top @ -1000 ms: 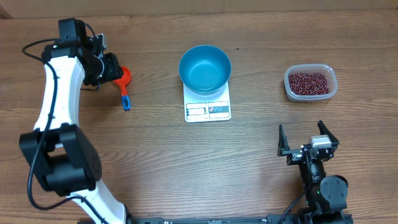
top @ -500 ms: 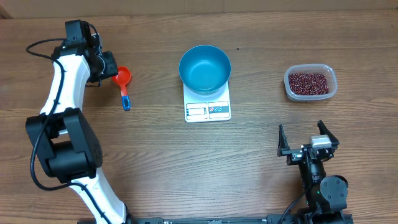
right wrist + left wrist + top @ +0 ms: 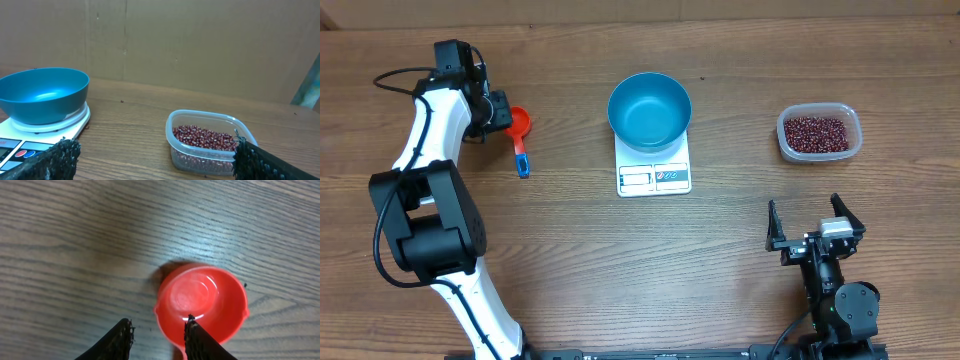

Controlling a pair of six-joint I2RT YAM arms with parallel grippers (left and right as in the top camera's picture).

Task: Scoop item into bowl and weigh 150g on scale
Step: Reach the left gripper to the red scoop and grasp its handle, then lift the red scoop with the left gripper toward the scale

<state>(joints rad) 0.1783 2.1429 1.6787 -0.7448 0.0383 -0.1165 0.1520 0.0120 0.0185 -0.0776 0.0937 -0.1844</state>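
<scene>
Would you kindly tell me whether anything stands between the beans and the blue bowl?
Nothing visible does: only bare table lies between the beans and the blue bowl on the scale; the red scoop lies beyond the bowl.

Bowl (image 3: 649, 110): bright blue, plain inside and out.
Scale (image 3: 654, 172): white.
Beans (image 3: 814, 131): dark red-brown, flecked with paler spots.
Tub (image 3: 783, 145): clear and colourless.
Scoop (image 3: 519, 125): glossy orange-red cup with a blue handle.
Table (image 3: 620, 260): mid-brown wood, streaked with darker grain.
Left arm (image 3: 420, 130): white shell, black joints and cable.
Wall (image 3: 200, 45): flat tan-brown.
</scene>
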